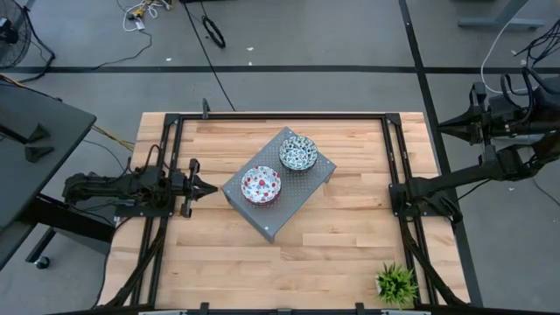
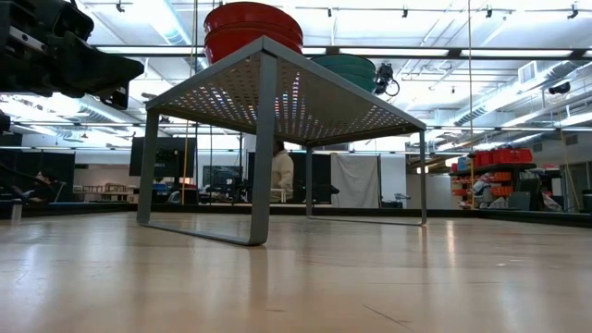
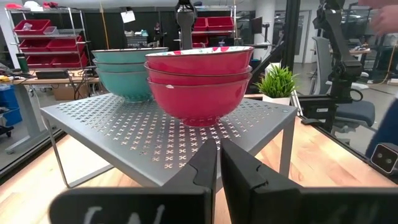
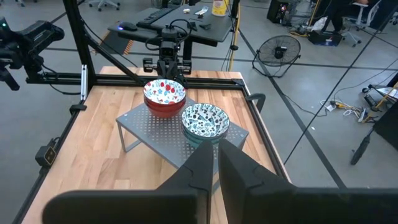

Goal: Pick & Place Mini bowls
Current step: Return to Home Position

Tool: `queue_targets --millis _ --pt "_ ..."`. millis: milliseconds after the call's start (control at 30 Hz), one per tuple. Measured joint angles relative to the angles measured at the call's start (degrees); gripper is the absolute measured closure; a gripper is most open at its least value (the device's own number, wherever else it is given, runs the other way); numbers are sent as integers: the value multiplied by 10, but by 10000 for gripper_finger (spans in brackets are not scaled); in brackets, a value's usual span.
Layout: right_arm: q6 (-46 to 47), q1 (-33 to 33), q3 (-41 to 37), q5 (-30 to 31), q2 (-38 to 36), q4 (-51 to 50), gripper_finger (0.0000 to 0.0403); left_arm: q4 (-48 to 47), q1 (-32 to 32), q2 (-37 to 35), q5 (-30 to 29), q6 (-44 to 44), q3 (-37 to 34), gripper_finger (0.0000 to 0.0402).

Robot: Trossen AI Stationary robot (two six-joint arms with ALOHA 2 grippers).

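Two stacks of mini bowls rest by their bases on a grey perforated metal stand (image 1: 302, 194) in the middle of the table. The red-patterned stack (image 1: 261, 185) (image 3: 199, 78) is nearer the left arm, the teal-patterned stack (image 1: 297, 153) (image 4: 205, 120) toward the far side. My left gripper (image 1: 210, 187) (image 3: 219, 155) is shut, level with the table's left side, short of the stand and pointing at the red stack. My right gripper (image 4: 216, 155) is shut, raised high off the table's right edge, looking down on the table.
A small green potted plant (image 1: 396, 283) stands at the table's near right corner. Black frame rails (image 1: 398, 175) run along the table's left and right sides. Bare wood lies around the stand on the near and right sides. A person stands far off in the room (image 2: 282, 173).
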Motion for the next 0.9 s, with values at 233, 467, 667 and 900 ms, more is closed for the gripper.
queue_targets --millis 233,467,667,900 --pt "0 0 0 0 0 0 376 0 0 0 0 0 0 376" --pt "0 0 0 0 0 12 376 0 0 0 0 0 0 376" --pt "0 0 0 0 0 60 376 0 0 0 0 0 0 376" --pt "0 0 0 0 0 98 376 0 0 0 0 0 0 376"
